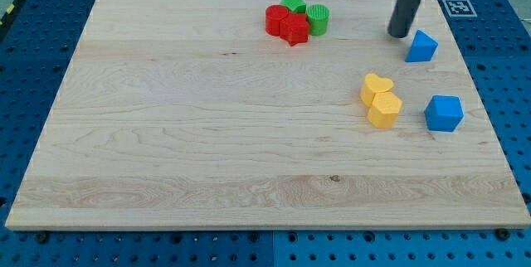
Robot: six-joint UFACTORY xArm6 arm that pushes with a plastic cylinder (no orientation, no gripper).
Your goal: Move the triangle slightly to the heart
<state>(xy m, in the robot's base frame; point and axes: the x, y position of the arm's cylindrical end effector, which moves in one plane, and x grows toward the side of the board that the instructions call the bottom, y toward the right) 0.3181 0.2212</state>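
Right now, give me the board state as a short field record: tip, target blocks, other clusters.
tip: my tip on the board, just to the view's left of the blue triangle
heart: yellow heart, toward the view's bottom-left of the triangle, apart from it
beside heart: yellow hexagon, touching it
other blue: blue cube, view's right
top cluster: red cylinder, red star, green star, green cylinder
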